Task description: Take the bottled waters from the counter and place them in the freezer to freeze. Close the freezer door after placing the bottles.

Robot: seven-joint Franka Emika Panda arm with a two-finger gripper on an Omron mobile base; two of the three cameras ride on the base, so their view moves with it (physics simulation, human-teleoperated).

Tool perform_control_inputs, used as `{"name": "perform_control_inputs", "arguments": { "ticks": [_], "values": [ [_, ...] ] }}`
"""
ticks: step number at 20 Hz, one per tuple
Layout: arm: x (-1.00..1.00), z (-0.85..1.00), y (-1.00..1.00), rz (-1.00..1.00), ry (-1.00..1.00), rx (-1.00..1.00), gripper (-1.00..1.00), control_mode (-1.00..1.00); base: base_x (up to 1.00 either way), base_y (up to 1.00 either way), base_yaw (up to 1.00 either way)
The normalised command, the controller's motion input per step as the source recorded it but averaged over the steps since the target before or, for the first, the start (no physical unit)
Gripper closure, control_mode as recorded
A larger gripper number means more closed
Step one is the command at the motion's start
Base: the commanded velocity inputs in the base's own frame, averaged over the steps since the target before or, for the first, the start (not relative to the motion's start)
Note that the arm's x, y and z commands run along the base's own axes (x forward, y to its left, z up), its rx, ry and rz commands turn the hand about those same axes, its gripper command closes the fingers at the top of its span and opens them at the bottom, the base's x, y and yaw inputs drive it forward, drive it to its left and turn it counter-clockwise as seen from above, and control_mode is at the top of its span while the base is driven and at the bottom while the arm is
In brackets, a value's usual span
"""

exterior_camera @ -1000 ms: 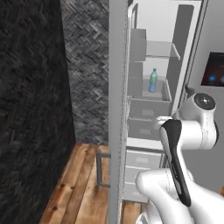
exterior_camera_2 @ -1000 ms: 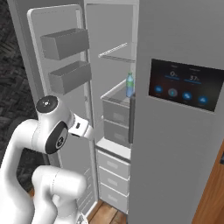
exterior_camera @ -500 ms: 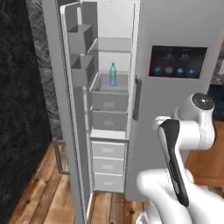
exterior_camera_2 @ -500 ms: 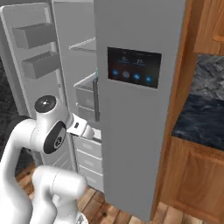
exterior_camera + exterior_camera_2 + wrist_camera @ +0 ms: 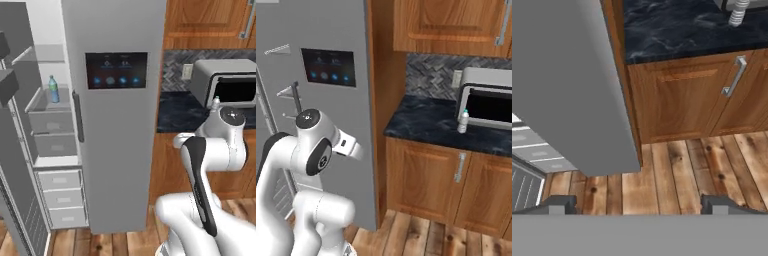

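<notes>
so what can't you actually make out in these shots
- Whitish bottle on the counter: too small to read any label in the right base view; cut off by the top edge in the hand view; mostly behind the arm in the left base view.
- Freezer door: cut off by the left edge in the left base view, so its handle is unseen.
- Blue-tinted bottle in the freezer: too small to tell its fill level.
- Gripper: just the fingertips rise at the bottom of the hand view, spread wide, nothing between them.
</notes>
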Motion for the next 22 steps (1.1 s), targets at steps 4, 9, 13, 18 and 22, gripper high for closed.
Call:
{"name": "perform_control_inputs", "arguments": {
  "ticks": [4,9,13,18,22],
  "values": [
    [0.00,0.00,0.00,0.00,0.00,0.00,-1.00,1.00,0.32,-0.64,-0.15],
    [0.00,0.00,0.00,0.00,0.00,0.00,-1.00,1.00,0.43,-0.58,-0.18],
    [0.00,0.00,0.00,0.00,0.00,0.00,-1.00,1.00,0.47,-0.57,-0.19],
    [0.00,0.00,0.00,0.00,0.00,0.00,-1.00,1.00,0.25,-0.54,-0.21],
    [0.00,0.00,0.00,0.00,0.00,0.00,-1.00,1.00,0.19,-0.52,-0.27]
  ]
}}
